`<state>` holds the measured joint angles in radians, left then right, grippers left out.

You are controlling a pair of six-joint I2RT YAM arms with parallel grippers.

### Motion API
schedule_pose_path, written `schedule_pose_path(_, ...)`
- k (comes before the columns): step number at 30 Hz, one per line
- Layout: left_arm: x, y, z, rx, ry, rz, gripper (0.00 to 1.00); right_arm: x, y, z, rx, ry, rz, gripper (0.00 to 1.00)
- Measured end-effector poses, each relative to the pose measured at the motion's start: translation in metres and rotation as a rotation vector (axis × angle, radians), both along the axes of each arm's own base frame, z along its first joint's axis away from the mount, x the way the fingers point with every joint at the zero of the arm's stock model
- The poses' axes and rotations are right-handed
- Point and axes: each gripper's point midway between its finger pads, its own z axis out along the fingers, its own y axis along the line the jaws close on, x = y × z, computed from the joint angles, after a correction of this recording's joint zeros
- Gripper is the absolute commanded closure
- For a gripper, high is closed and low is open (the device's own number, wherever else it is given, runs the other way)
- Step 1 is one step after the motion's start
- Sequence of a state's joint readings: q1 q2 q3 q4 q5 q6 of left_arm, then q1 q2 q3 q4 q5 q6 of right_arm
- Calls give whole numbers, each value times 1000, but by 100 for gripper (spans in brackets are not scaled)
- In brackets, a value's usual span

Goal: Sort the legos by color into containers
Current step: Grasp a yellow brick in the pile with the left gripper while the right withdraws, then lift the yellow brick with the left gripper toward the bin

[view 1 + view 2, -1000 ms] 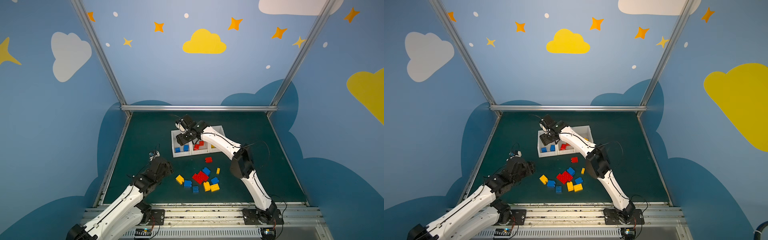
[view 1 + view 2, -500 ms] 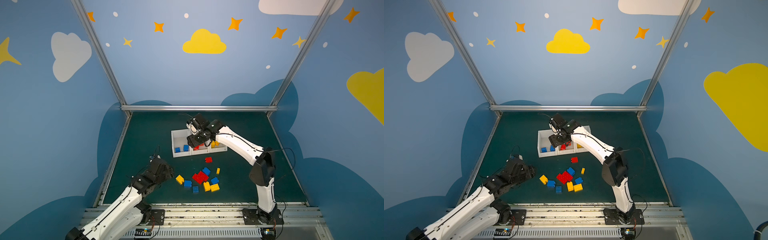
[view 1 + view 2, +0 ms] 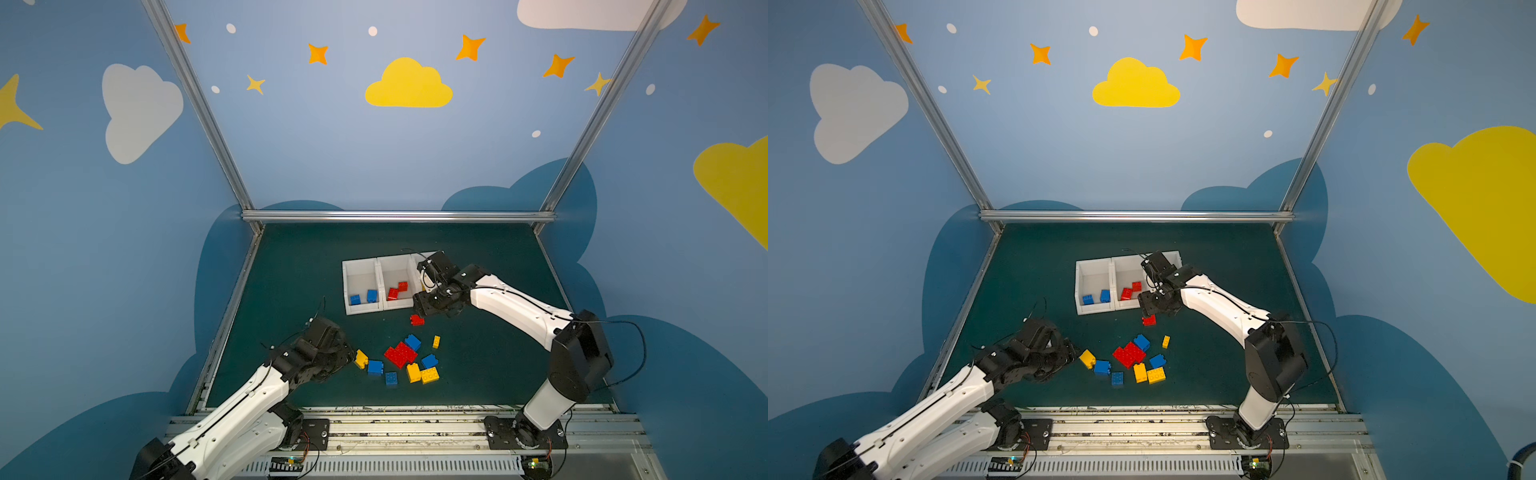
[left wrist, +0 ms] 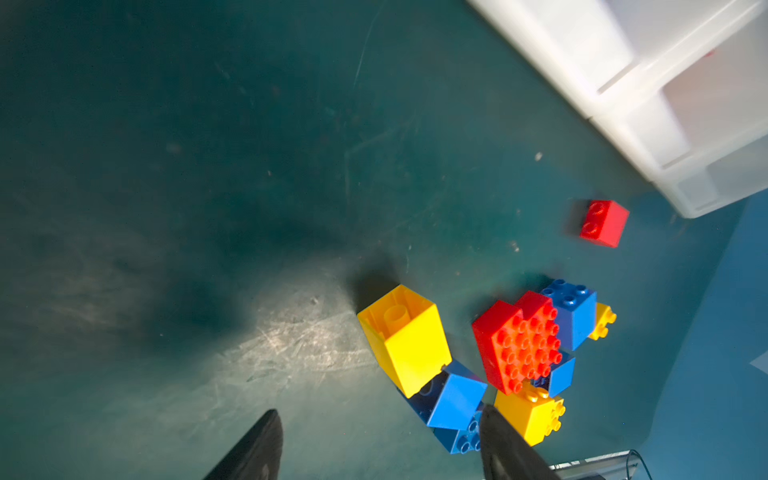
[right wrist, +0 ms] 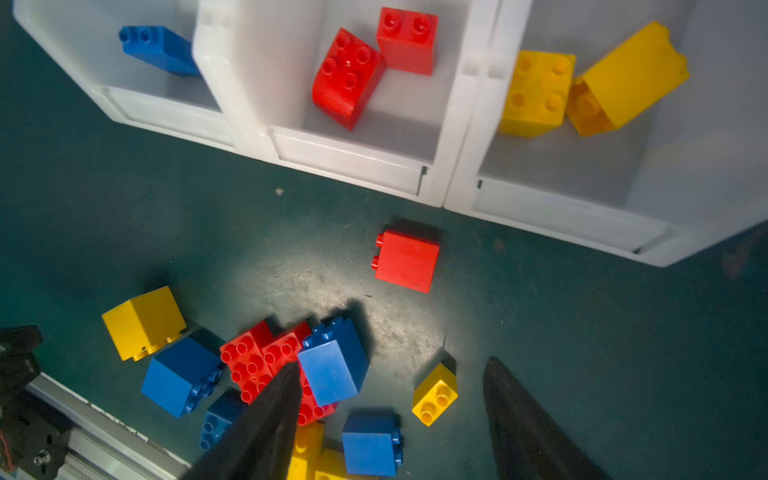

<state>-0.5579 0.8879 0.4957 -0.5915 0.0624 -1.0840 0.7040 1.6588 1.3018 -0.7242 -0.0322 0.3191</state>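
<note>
Ahead of both jaw pairs: white three-bin plastic container (image 3: 361,309). Nearer is the right gripper (image 5: 390,363), spread, empty; left gripper (image 4: 378,411) also spread, empty. Likely target, lone red square Lego brick (image 5: 407,262), lies just ahead of right jaws, seemingly tipped sideways.

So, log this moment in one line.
left fingers open, empty | right fingers open, empty | red brick loose near white bins

Red, blue and yellow legos (image 3: 401,354), white containers (image 3: 363,309), dark green mat (image 3: 299,266)
</note>
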Motion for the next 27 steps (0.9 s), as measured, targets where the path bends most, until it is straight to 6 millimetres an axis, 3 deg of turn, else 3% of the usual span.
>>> schedule_pose_path(4, 2, -9, -13, -3, 53, -12, 24, 1, -10, -4, 10, 11, -41, 30)
schedule_pose_path(14, 20, -37, -30, -17, 144, -69, 25, -2, -13, -11, 19, 27, -71, 30)
schedule_pose_path(20, 33, -53, -30, -4, 159, -135, 35, -2, -15, -9, 30, 24, -91, 33)
schedule_pose_path(27, 28, -54, -37, 38, 180, -182, 49, -6, -19, -13, 29, 34, -109, 37)
